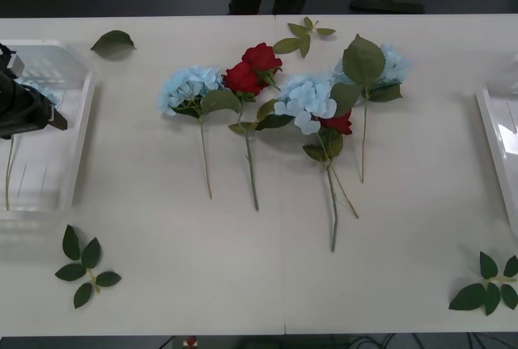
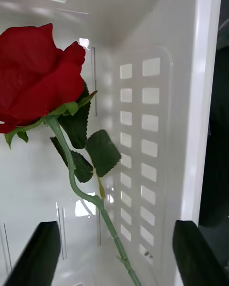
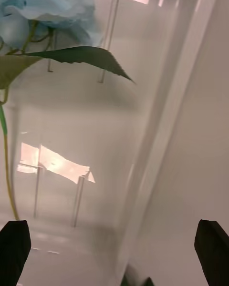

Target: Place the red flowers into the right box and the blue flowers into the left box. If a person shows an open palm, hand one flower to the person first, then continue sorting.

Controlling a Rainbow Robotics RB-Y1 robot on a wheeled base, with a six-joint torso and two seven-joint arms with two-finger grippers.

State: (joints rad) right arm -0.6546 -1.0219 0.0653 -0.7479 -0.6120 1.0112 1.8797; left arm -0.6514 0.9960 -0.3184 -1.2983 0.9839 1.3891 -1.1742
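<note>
My left gripper (image 3: 114, 255) hangs open over the left box (image 1: 77, 122), its black fingers apart. A blue flower (image 3: 43, 5) lies in that box beyond the fingers, untouched. My left arm (image 1: 24, 106) shows at the table's left edge. My right gripper (image 2: 114, 255) is open inside the right box (image 2: 157, 124). A red flower (image 2: 33, 81) lies there, its stem running loose between the fingers. On the table's middle lie three blue flowers (image 1: 188, 88) (image 1: 307, 100) (image 1: 388, 65), a pair of red flowers (image 1: 252, 70), and one red flower (image 1: 338, 124) partly under a blue one.
Loose green leaf sprigs lie at the back left (image 1: 113, 40), back middle (image 1: 303, 35), front left (image 1: 81, 264) and front right (image 1: 486, 284). The right box's rim (image 1: 495, 122) shows at the table's right edge. Bare table runs along the front.
</note>
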